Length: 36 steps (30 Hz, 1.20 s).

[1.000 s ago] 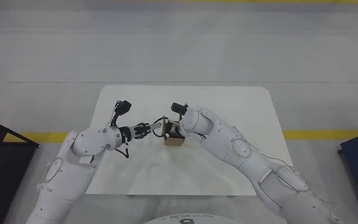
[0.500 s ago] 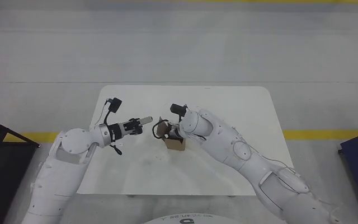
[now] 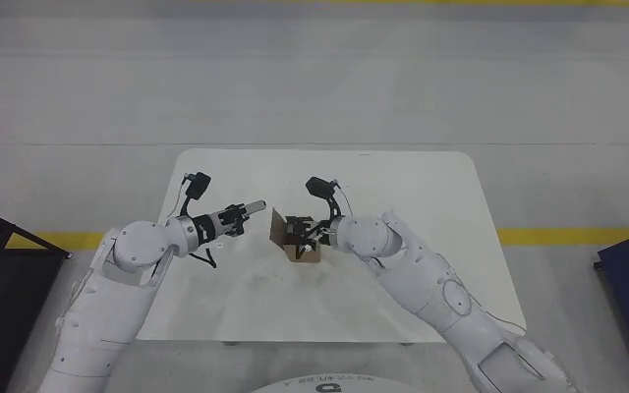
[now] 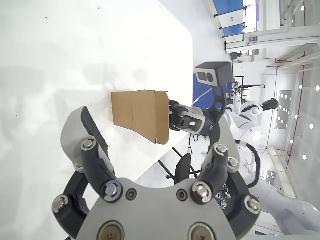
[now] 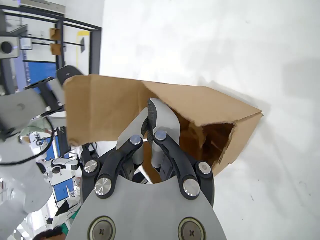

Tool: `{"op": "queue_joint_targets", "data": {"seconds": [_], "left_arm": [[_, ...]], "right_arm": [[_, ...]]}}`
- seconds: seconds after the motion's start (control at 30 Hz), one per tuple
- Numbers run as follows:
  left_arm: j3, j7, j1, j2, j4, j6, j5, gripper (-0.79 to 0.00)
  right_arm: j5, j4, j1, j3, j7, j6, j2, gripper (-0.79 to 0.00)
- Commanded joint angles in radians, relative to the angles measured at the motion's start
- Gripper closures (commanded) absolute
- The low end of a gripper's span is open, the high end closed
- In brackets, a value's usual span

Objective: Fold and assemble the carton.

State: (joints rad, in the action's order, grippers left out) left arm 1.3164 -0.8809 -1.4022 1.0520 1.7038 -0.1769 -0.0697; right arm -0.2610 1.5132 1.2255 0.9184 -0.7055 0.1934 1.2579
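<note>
Holding the right gripper (image 5: 150,114) shut and empty at the carton's open mouth, fingers (image 5: 166,118) pressed together and showing no gap between them. Keeping it right beside a wide flap (image 5: 100,108) standing out from that mouth. Resting the carton on the table (image 3: 423,285), a little left of the frame's centre in the top view, with the flap sticking out toward the upper left and the right gripper meeting the carton from the right. Hovering the left gripper (image 3: 254,207) just left of the flap, apart from it, fingers (image 4: 75,131) spread wide and holding nothing, pointing at the flat brown face. Framing that face between the spread fingers in the left wrist view, with the right gripper touching its far edge. Stretching the right arm (image 3: 393,246) in from the lower right of the top view and the left arm (image 3: 138,251) in from the lower left. Standing the white table on a grey floor (image 3: 314,79) marked with a yellow line (image 3: 560,236) at both side edges of the frame.
</note>
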Motion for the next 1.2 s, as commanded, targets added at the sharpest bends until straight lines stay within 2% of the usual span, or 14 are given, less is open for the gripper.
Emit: {"op": "queue_joint_targets", "data": {"seconds": [0.0,0.13,0.27,0.33,0.63,0.9,1.0,1.17], "left_arm": [[-0.005,0.003,0.0,-0.001,0.008,-0.011,-0.011,-0.785],[-0.022,0.005,0.005,-0.001,0.02,-0.034,-0.038,-0.785],[-0.048,0.008,0.021,0.001,0.024,-0.057,-0.058,-0.785],[-0.063,0.009,0.031,0.002,0.023,-0.069,-0.069,-0.785],[-0.105,0.015,0.068,0.007,0.009,-0.095,-0.083,-0.785],[-0.122,0.018,0.083,0.009,-0.016,-0.089,-0.08,-0.785],[-0.125,0.019,0.086,0.01,-0.021,-0.086,-0.078,-0.785],[-0.128,0.02,0.09,0.009,-0.026,-0.085,-0.075,-0.785]], "right_arm": [[0.011,0.025,0.052,0.056,-0.009,-0.082,-0.017,0.0],[0.013,0.063,0.113,0.122,-0.052,-0.179,-0.04,0.0],[0.002,0.082,0.141,0.147,-0.088,-0.216,-0.052,0.0],[0.001,0.078,0.14,0.151,-0.115,-0.188,-0.055,0.0],[-0.04,0.039,0.05,0.09,-0.188,0.049,-0.045,0.0],[-0.079,-0.013,-0.011,0.026,-0.222,0.185,-0.032,0.0],[-0.085,-0.021,-0.027,0.01,-0.224,0.209,-0.028,0.0],[-0.072,0.008,-0.008,0.015,-0.162,0.151,-0.028,0.0]]}}
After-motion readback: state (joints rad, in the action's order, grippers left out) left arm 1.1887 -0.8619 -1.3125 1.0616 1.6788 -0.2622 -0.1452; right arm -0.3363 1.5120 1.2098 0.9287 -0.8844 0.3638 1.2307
